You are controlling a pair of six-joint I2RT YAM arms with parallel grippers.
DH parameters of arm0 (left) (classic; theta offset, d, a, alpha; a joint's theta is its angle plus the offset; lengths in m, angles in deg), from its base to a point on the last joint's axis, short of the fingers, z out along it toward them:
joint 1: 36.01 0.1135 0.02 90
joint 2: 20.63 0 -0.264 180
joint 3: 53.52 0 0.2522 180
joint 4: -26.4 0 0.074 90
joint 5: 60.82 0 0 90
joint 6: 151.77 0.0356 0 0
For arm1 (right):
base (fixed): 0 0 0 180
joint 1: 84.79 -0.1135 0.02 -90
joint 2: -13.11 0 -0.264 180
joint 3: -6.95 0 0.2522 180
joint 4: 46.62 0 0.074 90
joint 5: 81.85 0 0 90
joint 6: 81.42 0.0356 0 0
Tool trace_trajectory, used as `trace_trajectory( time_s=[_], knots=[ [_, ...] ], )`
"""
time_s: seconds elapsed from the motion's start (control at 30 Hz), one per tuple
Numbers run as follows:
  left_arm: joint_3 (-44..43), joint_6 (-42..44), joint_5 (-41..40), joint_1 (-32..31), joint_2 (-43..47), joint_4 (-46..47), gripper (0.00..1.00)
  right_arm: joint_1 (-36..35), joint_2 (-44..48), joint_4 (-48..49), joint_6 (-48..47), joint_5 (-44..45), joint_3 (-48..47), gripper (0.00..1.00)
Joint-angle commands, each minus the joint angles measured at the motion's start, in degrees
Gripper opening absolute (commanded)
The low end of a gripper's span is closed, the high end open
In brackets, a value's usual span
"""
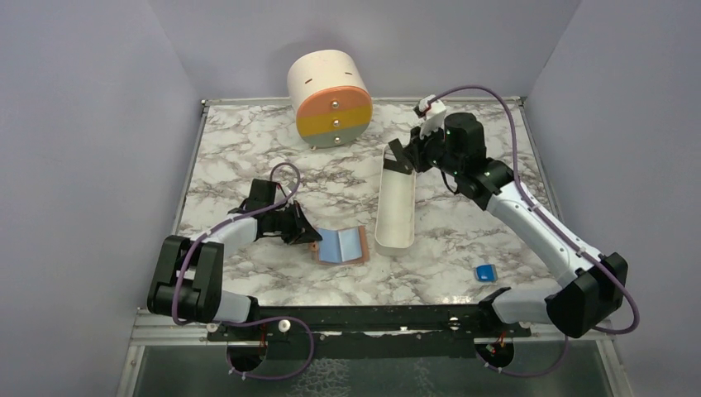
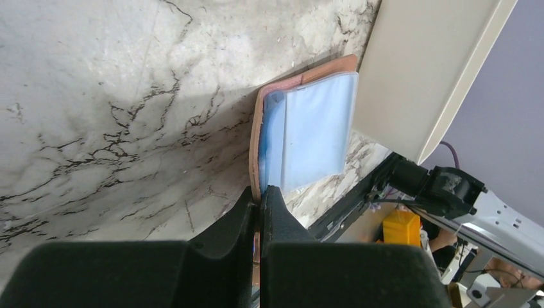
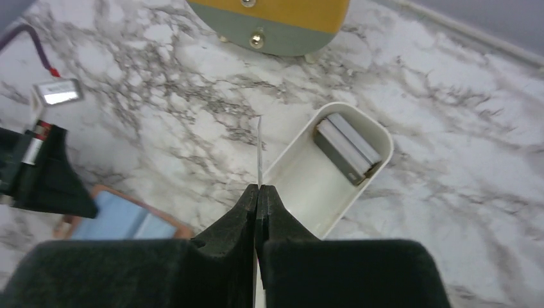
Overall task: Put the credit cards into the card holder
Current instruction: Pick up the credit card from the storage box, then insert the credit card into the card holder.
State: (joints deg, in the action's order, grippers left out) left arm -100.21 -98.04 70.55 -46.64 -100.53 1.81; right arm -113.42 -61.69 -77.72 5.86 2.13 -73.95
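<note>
Right gripper [image 3: 258, 187] pinches a credit card [image 3: 260, 147] edge-on; left gripper [image 2: 260, 191] seems clamped on the card holder [image 2: 317, 128]. Next, carry it toward 7 o'clock

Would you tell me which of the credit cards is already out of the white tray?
The card pinched edge-on in the right gripper; the others lie stacked inside the tray.

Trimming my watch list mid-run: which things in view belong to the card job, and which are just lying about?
Job: card holder, edge pinched by left gripper; card, edge-on in right gripper; stacked cards in white tray.
Lying about: round drawer box; blue block.
</note>
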Motion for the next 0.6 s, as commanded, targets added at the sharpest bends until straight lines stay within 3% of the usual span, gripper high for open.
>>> trace_trajectory(
  time_s=[0.0,0.23,0.57],
  knots=[
    [0.47,-2.94,-5.0,-0.27,1.58,2.55,0.0,-0.56,-1.57,-10.32,23.56,0.3,-5.23,0.01],
    [0.4,-4.62,-7.81,-0.27,3.04,2.26,0.0,-3.04,-4.17,-18.98,40.05,-2.58,-6.33,0.01],
    [1.4,-4.07,-6.68,-0.27,1.88,2.46,0.0,-15.27,-12.15,-22.72,56.38,5.16,-9.82,0.01]
  ],
)
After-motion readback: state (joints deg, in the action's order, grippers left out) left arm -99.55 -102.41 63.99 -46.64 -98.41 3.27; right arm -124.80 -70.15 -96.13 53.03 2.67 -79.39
